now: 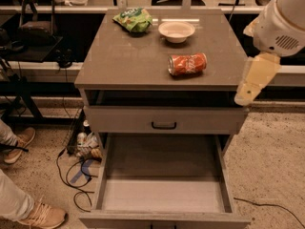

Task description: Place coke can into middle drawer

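Nearest to us, well below and in front of the coke can [187, 64], the middle drawer [162, 194] is pulled out and its grey floor shows. Its front edge is cut off at the bottom of the view. Between that drawer and the can is a shut drawer front [164, 119] with a small black handle. The can lies on its side on the tabletop [124, 66], near the front edge. The hand [250, 82] hangs to the right of the can, off the side of the tabletop and not touching the can. I see nothing in it. It is wide open, and the arm above is cut off. Behind the can sit a white bowl [176, 31] and a green bag [133, 19].

The step now, I think, is to get hold of the can. The hand should come in over it and squeeze across its round middle, since a can on its side may roll. It should keep away from the bowl.
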You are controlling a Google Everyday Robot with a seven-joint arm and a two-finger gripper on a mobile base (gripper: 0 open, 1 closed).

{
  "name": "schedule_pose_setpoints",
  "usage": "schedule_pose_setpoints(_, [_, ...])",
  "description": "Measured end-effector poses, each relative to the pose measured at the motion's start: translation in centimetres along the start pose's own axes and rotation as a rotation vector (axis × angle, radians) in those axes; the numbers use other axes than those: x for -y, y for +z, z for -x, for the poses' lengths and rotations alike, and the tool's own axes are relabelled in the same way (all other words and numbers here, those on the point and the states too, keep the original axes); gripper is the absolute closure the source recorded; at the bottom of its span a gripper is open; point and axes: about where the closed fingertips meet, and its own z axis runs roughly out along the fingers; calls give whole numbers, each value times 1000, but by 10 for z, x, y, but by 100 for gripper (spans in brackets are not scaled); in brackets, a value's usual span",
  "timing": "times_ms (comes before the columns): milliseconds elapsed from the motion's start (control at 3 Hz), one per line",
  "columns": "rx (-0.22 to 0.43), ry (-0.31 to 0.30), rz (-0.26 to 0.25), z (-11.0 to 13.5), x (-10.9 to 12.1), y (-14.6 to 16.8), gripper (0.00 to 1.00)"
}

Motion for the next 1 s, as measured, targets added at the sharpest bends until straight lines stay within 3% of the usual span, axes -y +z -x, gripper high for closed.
schedule_pose_setpoints(333, [16,1,-9,20,33,39,0])
schedule_pose_setpoints(1000, [1,-16,66,56,78,117,0])
